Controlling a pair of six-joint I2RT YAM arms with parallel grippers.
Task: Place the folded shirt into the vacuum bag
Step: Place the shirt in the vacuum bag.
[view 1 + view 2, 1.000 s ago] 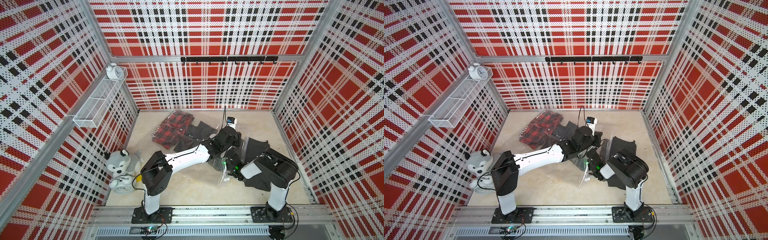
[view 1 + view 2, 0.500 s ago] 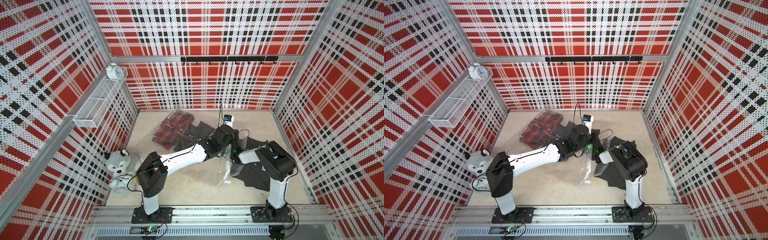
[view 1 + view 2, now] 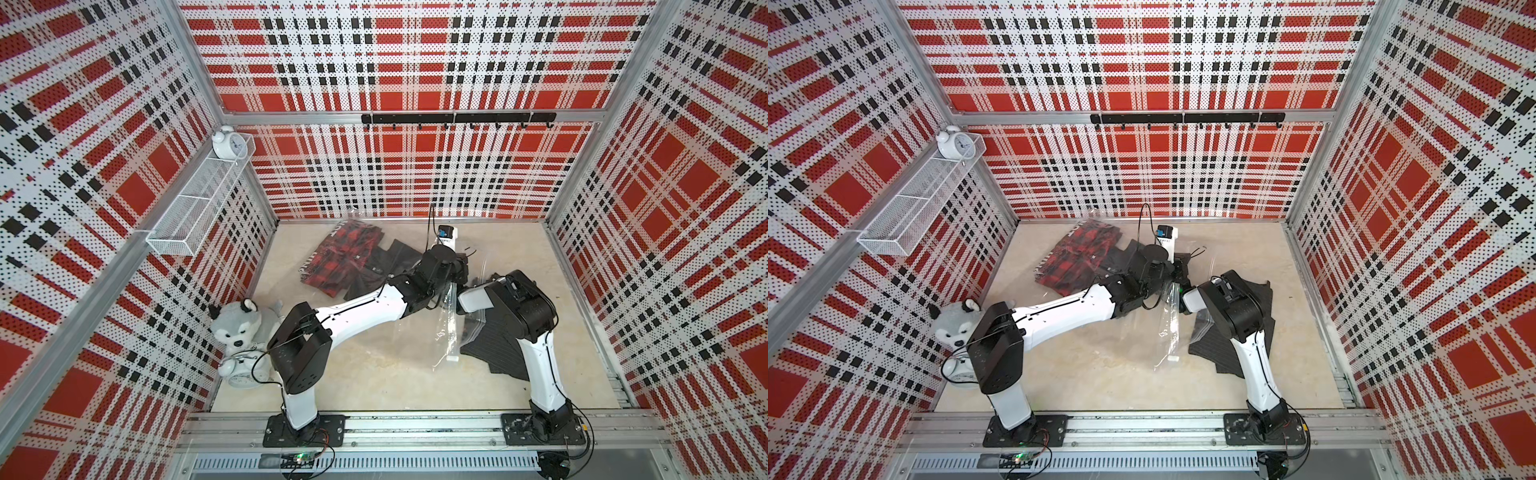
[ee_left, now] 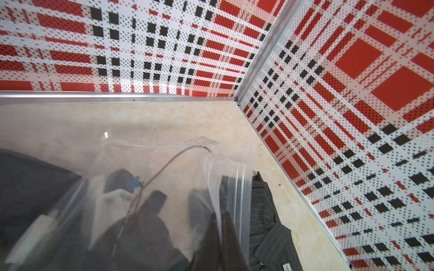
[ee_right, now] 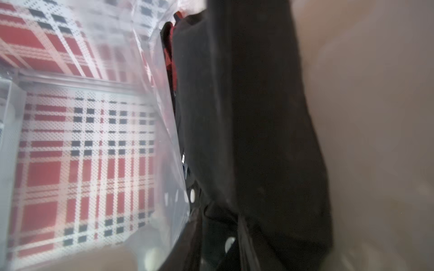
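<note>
pinching vacuum bag (image 4: pixel 164 164) w/ left hand (image 4: pixel 220 215) clamped tight; right hand (image 3: pixel 456 293): partly open.

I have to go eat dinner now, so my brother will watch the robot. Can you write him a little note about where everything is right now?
Left gripper: shut on an edge of the vacuum bag, holding it lifted; its lower end reaches the table.
Right gripper: beside the bag, blurred; partly open.
Grey striped shirt: on the table under the right arm, apparently not in the bag.
Done: bag picked up.
Left: finish sliding the dark shirt in.
</note>
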